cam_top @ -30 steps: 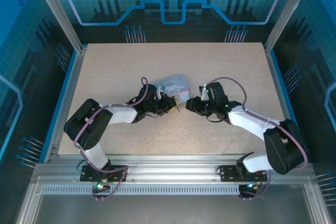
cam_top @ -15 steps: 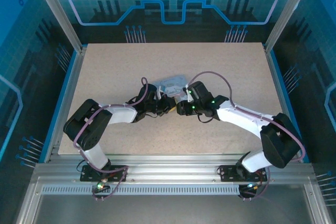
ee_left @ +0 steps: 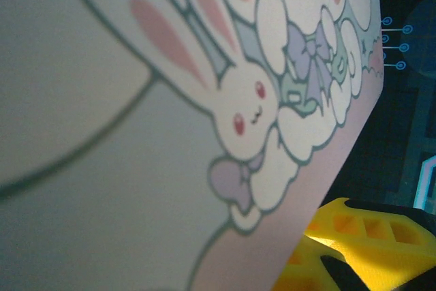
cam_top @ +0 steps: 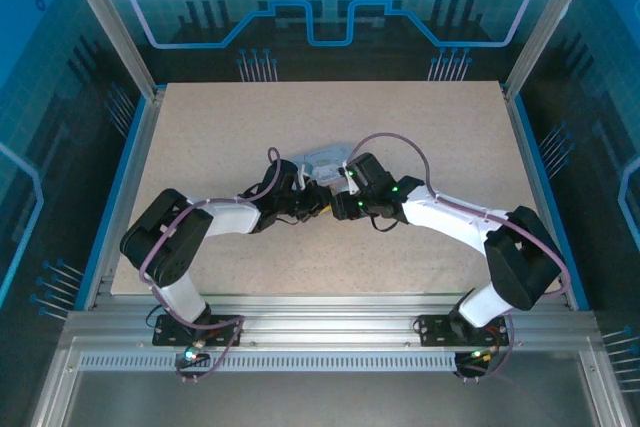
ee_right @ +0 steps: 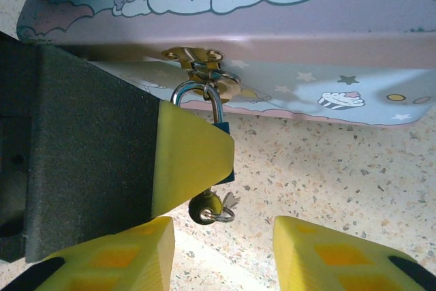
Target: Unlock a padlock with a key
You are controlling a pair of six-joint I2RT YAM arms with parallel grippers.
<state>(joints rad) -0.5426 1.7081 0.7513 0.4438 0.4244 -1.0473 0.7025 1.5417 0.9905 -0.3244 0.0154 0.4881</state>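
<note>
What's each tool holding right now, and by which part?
Left tool grips the padlock by its body, under the shackle hooked through the hasp on the tin. Right tool holds nothing, open near the key.

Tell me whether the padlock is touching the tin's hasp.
Touching. The right wrist view shows the shackle of the padlock hooked through the brass hasp on the tin, metal against metal.

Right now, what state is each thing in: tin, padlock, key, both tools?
tin: closed, hasp padlocked.
padlock: shackle through the hasp, looks locked.
key: at the padlock's underside, apparently inserted.
left tool: shut on the padlock.
right tool: open, just short of the key.
</note>
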